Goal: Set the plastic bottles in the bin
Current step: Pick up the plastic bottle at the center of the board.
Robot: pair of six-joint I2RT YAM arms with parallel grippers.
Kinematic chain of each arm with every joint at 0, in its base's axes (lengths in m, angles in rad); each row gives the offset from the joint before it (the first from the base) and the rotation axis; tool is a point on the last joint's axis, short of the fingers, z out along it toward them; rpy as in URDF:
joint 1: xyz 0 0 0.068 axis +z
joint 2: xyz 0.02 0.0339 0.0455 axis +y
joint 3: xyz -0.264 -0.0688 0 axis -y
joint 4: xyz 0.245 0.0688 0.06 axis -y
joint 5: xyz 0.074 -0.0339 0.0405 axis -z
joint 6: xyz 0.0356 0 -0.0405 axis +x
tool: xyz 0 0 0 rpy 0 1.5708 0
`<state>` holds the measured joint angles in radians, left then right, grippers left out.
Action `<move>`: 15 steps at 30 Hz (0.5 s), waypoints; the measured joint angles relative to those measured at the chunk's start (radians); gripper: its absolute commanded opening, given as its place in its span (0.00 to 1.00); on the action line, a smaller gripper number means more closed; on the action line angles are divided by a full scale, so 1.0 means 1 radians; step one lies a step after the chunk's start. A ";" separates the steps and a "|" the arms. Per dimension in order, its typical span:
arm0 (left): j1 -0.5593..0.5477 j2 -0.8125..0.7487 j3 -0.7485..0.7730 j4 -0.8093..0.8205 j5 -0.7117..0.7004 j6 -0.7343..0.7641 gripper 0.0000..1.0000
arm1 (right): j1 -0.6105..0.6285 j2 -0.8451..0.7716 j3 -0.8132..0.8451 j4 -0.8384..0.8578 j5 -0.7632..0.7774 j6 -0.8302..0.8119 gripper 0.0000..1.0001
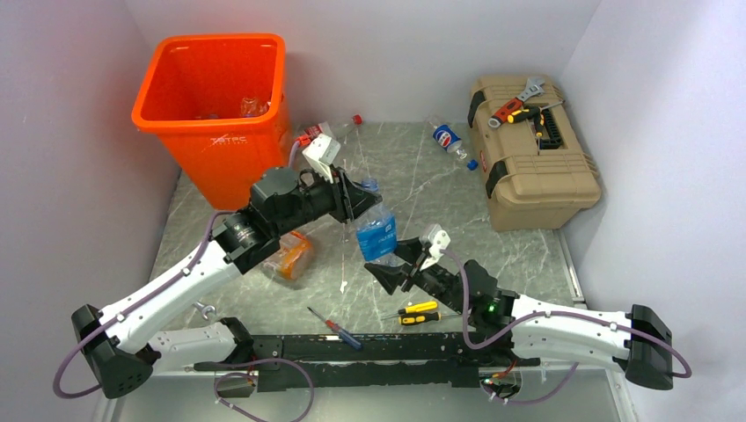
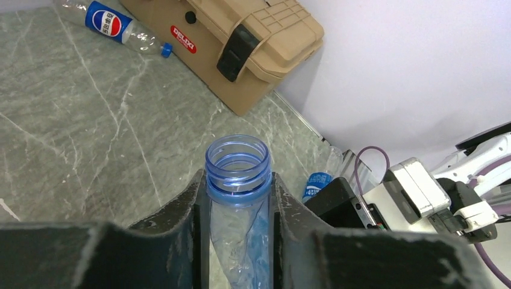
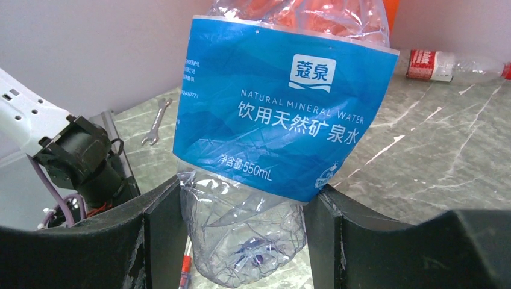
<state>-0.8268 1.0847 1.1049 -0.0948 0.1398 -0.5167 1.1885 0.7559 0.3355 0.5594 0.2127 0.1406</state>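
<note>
Nearest me, the right gripper [image 3: 244,226] grasps the crumpled base of the blue-labelled bottle [image 3: 283,102], which stands up between its jaws. The left gripper [image 2: 238,198] is clenched on the open, capless neck just under the thread ring. With both holding at once, I'd worry that a pull from the left arm before the right lets go would buckle the thin plastic or slip the neck free. The right arm reaches low and forward. The left arm is raised, elbow bent, wrist turned sideways. The orange bin [image 1: 211,132] stands well beyond the left jaws, behind that arm's wrist.
</note>
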 measured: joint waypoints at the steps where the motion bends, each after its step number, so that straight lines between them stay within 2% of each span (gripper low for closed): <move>1: 0.000 0.001 0.000 0.000 0.000 0.005 0.00 | 0.000 0.000 0.001 -0.005 0.000 0.002 0.57; 2: 0.001 0.001 0.000 -0.001 0.002 0.008 0.00 | 0.000 0.000 0.005 -0.013 0.001 0.005 0.69; 3: 0.002 0.001 0.000 -0.002 0.003 0.009 0.00 | 0.000 0.001 0.014 -0.030 0.003 0.010 0.87; 4: 0.004 0.001 0.000 -0.002 0.003 0.012 0.00 | 0.000 0.004 0.029 -0.053 0.003 0.020 0.98; 11: 0.001 -0.016 0.018 -0.039 0.013 0.076 0.00 | 0.000 0.089 0.235 -0.314 0.031 0.126 1.00; 15: 0.000 -0.030 0.066 -0.093 0.002 0.136 0.00 | -0.002 0.131 0.362 -0.465 0.070 0.238 1.00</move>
<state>-0.8265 1.0546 1.1713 -0.1875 0.1417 -0.3805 1.1870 0.8871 0.6971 0.0948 0.2829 0.3790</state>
